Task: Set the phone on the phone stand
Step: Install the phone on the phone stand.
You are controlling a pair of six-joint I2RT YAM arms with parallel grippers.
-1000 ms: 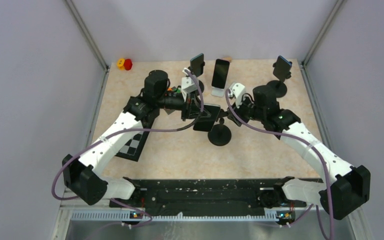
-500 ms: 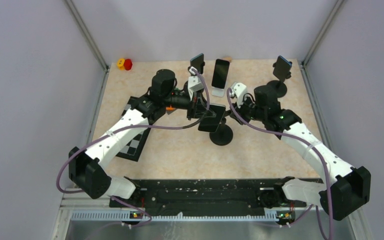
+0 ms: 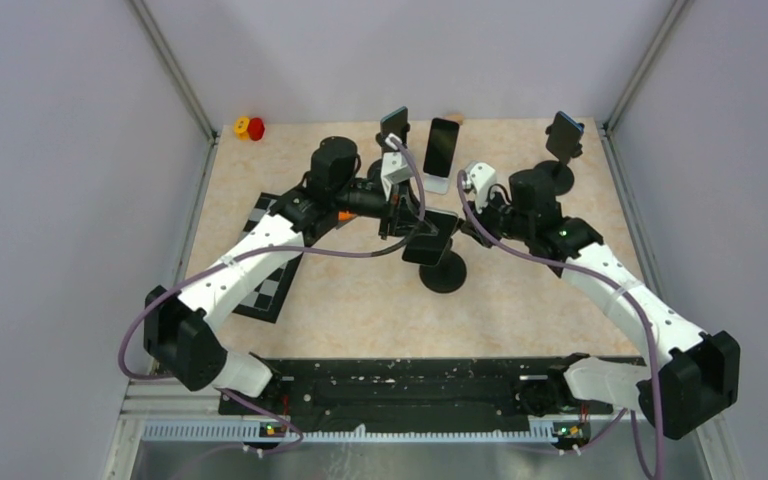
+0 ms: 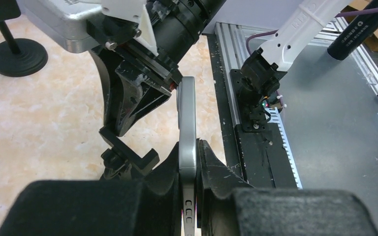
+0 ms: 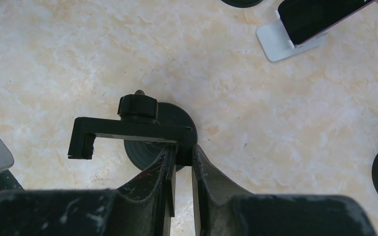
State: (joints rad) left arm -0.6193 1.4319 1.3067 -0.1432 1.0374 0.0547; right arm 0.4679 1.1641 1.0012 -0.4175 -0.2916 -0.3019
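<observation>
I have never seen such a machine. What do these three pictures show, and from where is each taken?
These are two robot arms bolted to a table. The wide picture looks down from above and behind them; the other two come from a camera on each wrist. The left arm holds a phone in shut jaws. The right arm has its jaws closed around the end of a black stand. At the back, another phone leans on a white stand; a checkered board lies at the left.
</observation>
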